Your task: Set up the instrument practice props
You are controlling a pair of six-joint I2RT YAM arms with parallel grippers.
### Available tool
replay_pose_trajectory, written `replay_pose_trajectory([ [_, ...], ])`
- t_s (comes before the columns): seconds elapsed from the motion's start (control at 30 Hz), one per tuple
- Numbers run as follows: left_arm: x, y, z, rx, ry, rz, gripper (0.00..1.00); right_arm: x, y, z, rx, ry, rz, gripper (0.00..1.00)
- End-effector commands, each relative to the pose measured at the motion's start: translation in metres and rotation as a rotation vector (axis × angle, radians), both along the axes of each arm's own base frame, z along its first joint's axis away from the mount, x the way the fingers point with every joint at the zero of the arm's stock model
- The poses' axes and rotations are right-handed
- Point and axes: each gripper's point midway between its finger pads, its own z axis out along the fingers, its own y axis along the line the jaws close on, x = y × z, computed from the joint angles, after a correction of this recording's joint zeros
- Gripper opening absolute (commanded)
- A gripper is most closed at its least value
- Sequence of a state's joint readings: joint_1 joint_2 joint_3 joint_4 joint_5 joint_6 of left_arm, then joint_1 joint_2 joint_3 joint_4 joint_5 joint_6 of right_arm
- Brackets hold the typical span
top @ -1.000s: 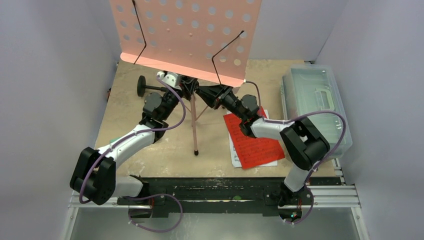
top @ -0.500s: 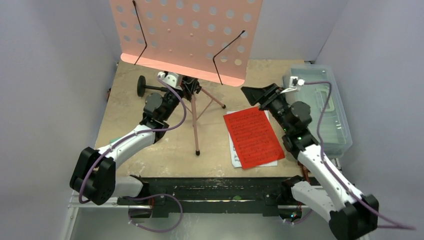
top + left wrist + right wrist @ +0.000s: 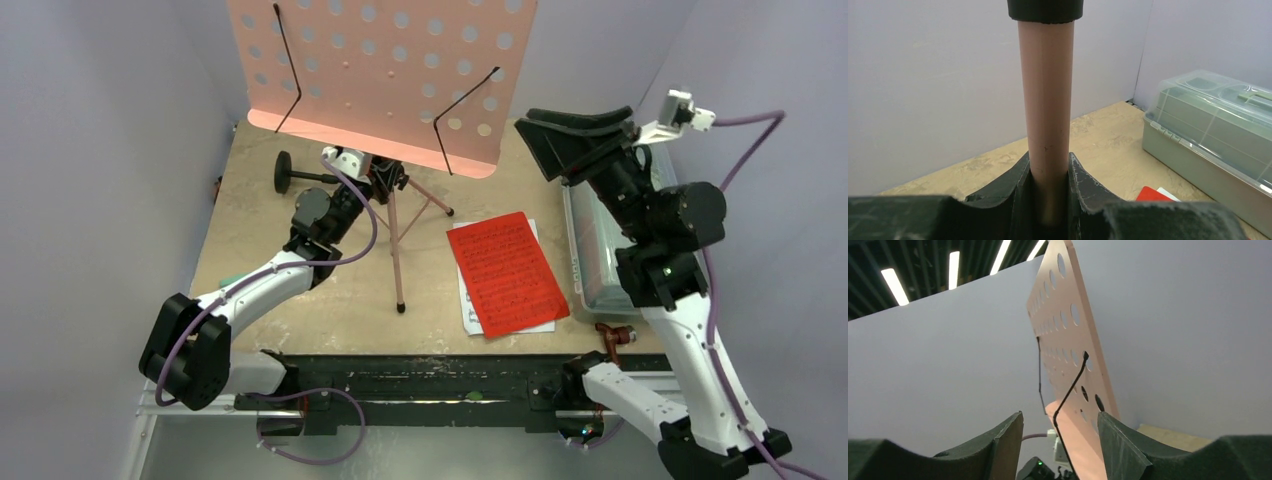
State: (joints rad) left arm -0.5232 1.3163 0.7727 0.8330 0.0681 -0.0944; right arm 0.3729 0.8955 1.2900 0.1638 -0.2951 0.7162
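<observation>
The pink perforated music stand (image 3: 385, 70) stands on its tripod legs (image 3: 398, 250) at the middle back of the table. My left gripper (image 3: 385, 178) is shut on the stand's pink pole (image 3: 1045, 100), which fills the gap between its fingers (image 3: 1083, 185). My right gripper (image 3: 545, 135) is open and empty, raised high to the right of the stand's desk, which its wrist view shows edge-on (image 3: 1068, 340). The red sheet-music page (image 3: 505, 270) lies on a white page (image 3: 468, 312). A small black round-base stand (image 3: 285, 172) lies at the back left. A teal sliver (image 3: 230, 283) shows under my left forearm.
A clear lidded box (image 3: 592, 250) sits along the right edge, partly behind my right arm; it also shows in the left wrist view (image 3: 1218, 130). Grey walls close in the back and sides. A small red item (image 3: 615, 335) lies at the front right edge.
My right gripper left the stand's pole, swung right and rose high beside the desk. The stand shifted a little to the right. My left gripper kept its hold.
</observation>
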Motion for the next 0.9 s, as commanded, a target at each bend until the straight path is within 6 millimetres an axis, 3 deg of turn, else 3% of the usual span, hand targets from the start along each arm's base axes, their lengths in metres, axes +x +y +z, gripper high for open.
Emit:
replay_pose_trajectory([
  [0.0, -0.002, -0.008, 0.003, -0.001, 0.026, -0.025, 0.00, 0.000, 0.034, 0.010, 0.093, 0.075, 0.261, 0.58],
  [0.13, -0.002, -0.009, 0.003, -0.002, 0.027, -0.031, 0.00, 0.006, 0.046, 0.019, 0.152, 0.109, 0.360, 0.52],
  [0.33, -0.002, -0.009, 0.003, 0.000, 0.026, -0.029, 0.00, 0.016, 0.055, 0.031, 0.195, 0.114, 0.374, 0.42],
  [0.63, -0.001, -0.008, 0.003, 0.000, 0.028, -0.029, 0.00, 0.036, 0.048, 0.045, 0.256, 0.126, 0.278, 0.44],
  [0.87, -0.001, -0.009, 0.001, 0.006, 0.029, -0.026, 0.00, 0.059, 0.056, 0.040, 0.236, 0.189, 0.213, 0.38],
])
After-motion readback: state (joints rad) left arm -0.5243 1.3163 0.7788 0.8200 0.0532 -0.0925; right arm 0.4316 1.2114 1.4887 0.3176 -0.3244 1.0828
